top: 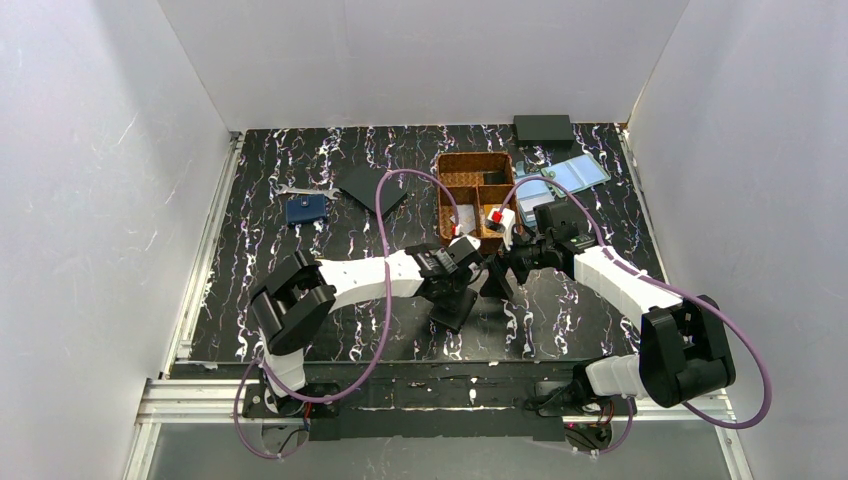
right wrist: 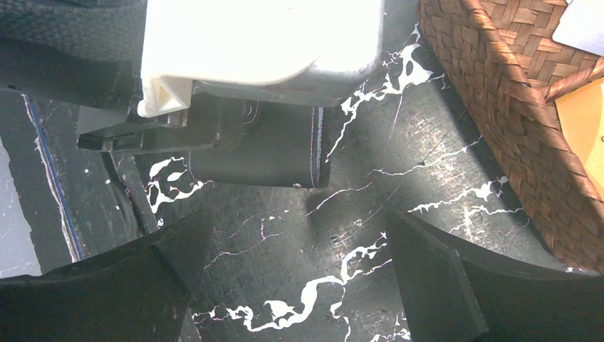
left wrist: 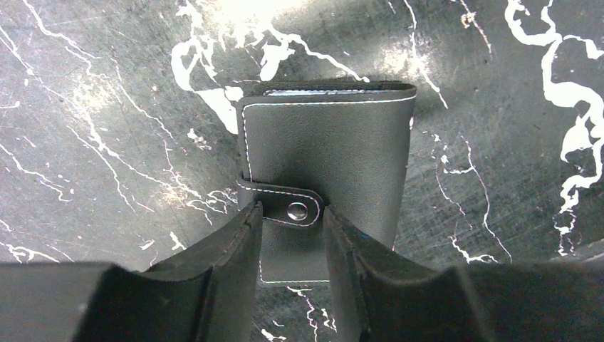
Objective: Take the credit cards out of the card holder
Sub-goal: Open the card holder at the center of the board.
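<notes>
The left gripper [left wrist: 292, 212] covers the card holder's [left wrist: 335, 142] 2 near corners.

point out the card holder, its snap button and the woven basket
card holder [left wrist: 335, 142]: left wrist view, black front cover
snap button [left wrist: 298, 209]: left wrist view, metal stud centre
woven basket [right wrist: 498, 100]: right wrist view, side wall

A flat black table [top: 280, 260] with thin white marble-like veins fills the middle of the scene. Three plain matte white panel walls close it in: a back wall [top: 420, 60], a left wall [top: 90, 200] and a right wall [top: 760, 150]. A ribbed silver aluminium side rail [top: 205, 260] runs along the table's left edge, and a wider aluminium front rail [top: 200, 400] lies across its near edge. Below that shows a smooth grey floor strip [top: 440, 460]. Close up, the table's glossy top carries bright glare and fine scratches.
</notes>
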### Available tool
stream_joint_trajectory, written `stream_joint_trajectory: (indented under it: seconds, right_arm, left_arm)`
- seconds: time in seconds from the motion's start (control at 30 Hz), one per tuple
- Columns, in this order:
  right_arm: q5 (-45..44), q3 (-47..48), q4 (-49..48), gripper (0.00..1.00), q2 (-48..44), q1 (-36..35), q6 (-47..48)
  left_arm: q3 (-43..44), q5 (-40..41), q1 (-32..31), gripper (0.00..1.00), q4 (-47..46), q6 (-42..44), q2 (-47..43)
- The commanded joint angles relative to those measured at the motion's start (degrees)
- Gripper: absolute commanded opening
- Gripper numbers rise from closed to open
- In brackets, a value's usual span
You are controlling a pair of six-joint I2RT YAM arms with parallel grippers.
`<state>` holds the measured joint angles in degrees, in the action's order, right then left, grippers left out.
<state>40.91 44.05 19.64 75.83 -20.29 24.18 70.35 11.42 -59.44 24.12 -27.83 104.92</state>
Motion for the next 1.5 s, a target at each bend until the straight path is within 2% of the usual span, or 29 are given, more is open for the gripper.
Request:
stream_joint_trajectory:
  seconds: [0.0, 0.17, 0.4, 0.53, 0.7, 0.73, 0.8, 0.93, 1.07, 1.23, 1.47]
  right_arm:
    - [1.4, 1.4, 0.5, 1.00, -1.1, 0.2, 0.0]
    - [1.6, 1.4, 0.6, 1.00, -1.1, 0.2, 0.1]
    - [2.5, 1.4, 1.0, 1.00, -1.0, 0.2, 0.4]
    - [3.7, 1.4, 1.7, 1.00, -1.0, 0.2, 1.3]
    - [8.7, 0.6, 3.9, 1.00, -2.4, -0.1, 5.6]
    - [10.5, 0.2, 5.1, 1.00, -3.5, -0.9, 8.2]
    - [10.5, -1.3, 5.3, 1.00, -5.8, -3.9, 11.1]
    - [6.4, -1.2, 5.6, 1.00, -4.6, -9.2, 13.0]
    - [6.6, -1.2, 4.7, 1.00, -4.3, -10.5, 12.0]
    - [6.4, -1.6, 0.0, 1.00, -3.2, -10.6, 4.7]
    - [-1.2, -0.6, -2.8, 1.00, 1.5, -10.5, -1.4]
  left_arm:
    - [-0.6, 3.6, -0.2, 0.32, 1.7, 0.7, 1.8]
    - [-1.5, 4.9, -0.1, 0.25, 0.5, 1.4, 2.3]
    - [-5.1, 3.0, -0.1, 0.00, -2.7, 0.8, -1.4]
    - [-10.1, -0.9, 1.3, 0.00, -7.0, -2.2, -7.5]
    - [-21.8, -15.0, 6.0, 0.00, -20.9, -9.9, -19.7]
    - [-26.1, -19.5, 7.9, 0.00, -27.1, -13.7, -23.4]
    - [-29.8, -22.8, 9.3, 0.00, -31.2, -17.8, -27.6]
    - [-34.3, -25.6, 9.5, 0.00, -40.5, -24.6, -31.4]
    - [-35.0, -26.3, 9.5, 0.00, -43.7, -26.9, -32.2]
    - [-33.9, -27.4, 9.5, 0.00, -46.5, -28.1, -31.1]
    - [-32.4, -28.1, 9.6, 0.00, -47.6, -27.9, -28.4]
